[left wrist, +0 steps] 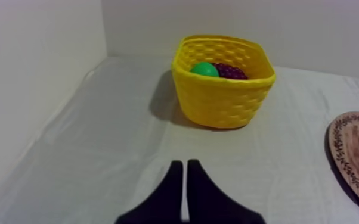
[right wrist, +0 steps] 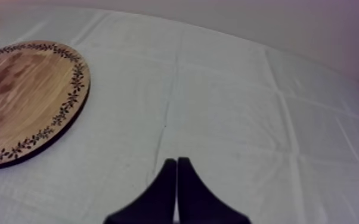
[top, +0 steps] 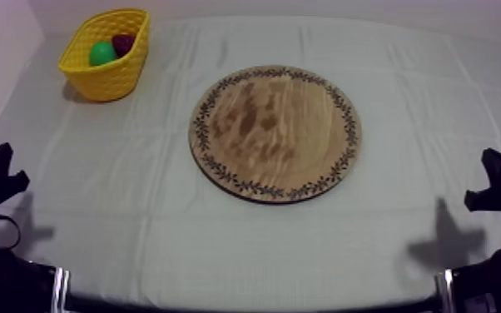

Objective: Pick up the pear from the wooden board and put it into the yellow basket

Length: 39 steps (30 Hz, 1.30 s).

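Note:
The green pear (top: pixel 101 53) lies inside the yellow basket (top: pixel 111 79) at the table's far left, beside a dark red-purple bunch of grapes (top: pixel 123 42). The round wooden board (top: pixel 275 133) in the middle carries nothing. My left gripper (top: pixel 0 179) hangs above the table at the left edge and my right gripper (top: pixel 495 179) at the right edge, both far from the board. In the left wrist view the left gripper (left wrist: pixel 185 162) is shut on nothing and faces the basket (left wrist: pixel 223 98) with the pear (left wrist: pixel 204 70) and grapes (left wrist: pixel 231 72). The right gripper (right wrist: pixel 176 159) is shut too, beside the board (right wrist: pixel 21 95).
The grey-white cloth (top: pixel 137 225) lies flat with soft creases around the board. A wall runs close behind and to the left of the basket. The board's rim (left wrist: pixel 358 155) shows to the right of the basket in the left wrist view.

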Each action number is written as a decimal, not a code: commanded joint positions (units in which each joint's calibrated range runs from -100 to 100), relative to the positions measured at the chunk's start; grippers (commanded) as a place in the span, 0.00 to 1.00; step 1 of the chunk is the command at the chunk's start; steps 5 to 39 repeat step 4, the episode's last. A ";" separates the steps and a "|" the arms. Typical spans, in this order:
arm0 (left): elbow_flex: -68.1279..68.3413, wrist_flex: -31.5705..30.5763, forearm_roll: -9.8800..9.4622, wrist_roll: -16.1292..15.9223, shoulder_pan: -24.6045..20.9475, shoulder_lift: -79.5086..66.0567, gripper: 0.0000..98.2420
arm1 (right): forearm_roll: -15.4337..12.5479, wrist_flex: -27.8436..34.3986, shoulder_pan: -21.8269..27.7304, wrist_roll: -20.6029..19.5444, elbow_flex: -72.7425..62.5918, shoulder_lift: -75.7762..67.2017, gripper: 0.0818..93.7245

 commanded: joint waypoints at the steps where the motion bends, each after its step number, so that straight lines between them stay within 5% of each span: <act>1: 0.04 0.15 0.21 0.03 -0.01 -0.04 0.00 | 0.01 0.02 -0.03 0.00 0.05 0.01 0.00; 39: 0.04 0.56 0.47 0.10 0.06 -0.04 0.00 | 0.01 0.02 -0.03 0.00 0.05 0.01 0.00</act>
